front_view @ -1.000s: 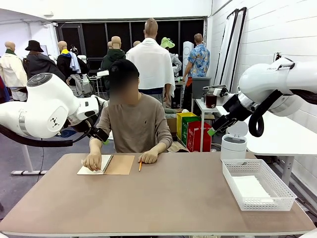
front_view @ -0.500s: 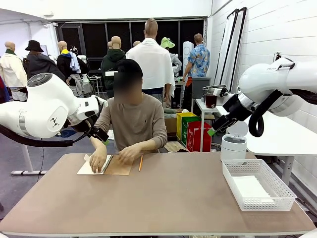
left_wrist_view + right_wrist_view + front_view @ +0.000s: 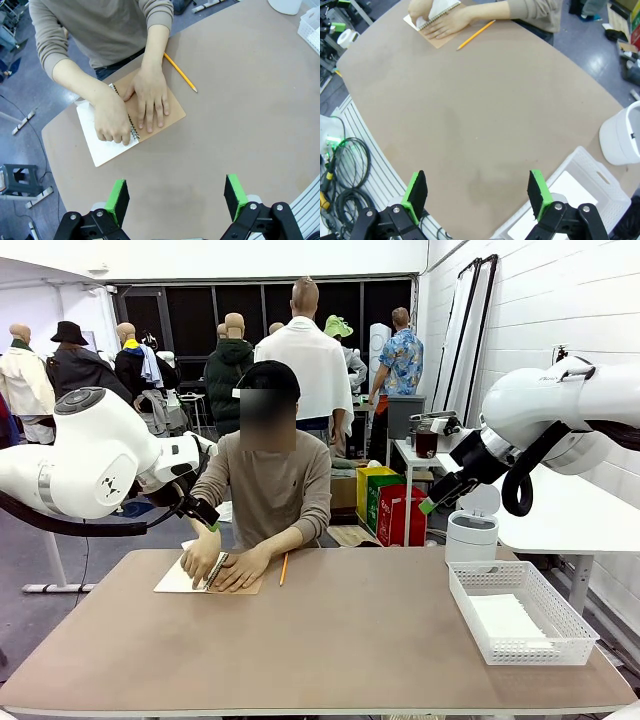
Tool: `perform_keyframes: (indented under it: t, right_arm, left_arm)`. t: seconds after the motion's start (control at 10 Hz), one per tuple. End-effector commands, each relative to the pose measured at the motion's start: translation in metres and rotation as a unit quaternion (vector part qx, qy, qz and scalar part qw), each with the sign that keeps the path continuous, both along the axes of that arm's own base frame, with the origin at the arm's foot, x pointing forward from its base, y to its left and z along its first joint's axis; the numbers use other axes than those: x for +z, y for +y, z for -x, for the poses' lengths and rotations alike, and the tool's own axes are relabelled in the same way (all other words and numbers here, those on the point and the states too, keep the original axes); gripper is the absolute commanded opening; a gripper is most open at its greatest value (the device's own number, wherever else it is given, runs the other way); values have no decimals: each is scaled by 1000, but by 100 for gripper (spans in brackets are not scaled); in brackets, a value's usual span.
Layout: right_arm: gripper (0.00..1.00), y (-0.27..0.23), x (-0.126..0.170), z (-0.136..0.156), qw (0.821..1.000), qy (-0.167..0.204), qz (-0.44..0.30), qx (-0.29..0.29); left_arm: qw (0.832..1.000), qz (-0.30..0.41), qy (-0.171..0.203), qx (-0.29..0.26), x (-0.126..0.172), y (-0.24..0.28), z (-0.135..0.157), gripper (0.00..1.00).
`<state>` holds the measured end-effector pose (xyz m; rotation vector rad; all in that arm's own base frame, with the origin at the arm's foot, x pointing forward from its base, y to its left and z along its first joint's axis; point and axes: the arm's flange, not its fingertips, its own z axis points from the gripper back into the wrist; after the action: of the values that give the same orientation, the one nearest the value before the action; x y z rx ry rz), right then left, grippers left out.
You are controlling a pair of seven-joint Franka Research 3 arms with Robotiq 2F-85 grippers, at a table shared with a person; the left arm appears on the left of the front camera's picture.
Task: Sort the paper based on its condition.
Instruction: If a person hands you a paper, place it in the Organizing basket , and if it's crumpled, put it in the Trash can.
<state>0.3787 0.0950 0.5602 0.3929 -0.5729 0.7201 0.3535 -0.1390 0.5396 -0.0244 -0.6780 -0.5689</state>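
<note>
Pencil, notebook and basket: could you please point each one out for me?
Pencil (image 3: 180,73): left wrist view, middle of the shaft.
Notebook (image 3: 175,110): left wrist view, bare corner of the brown cover.
Basket (image 3: 535,648): front view, near wall.

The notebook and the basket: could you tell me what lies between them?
A pencil beside the notebook, then bare table to the basket, front view.
</note>
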Motion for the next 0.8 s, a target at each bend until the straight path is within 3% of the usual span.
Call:
perform_keyframes:
  t: [0.0,0.7]
  right_arm:
    - [100,1,0,-1,1000,3,1,2]
    - [100,1,0,-1,1000,3,1,2]
  left_arm:
    - [1000,1,1,0,-1,1,0,100]
    - [1000,1,1,0,-1,1,0,100]
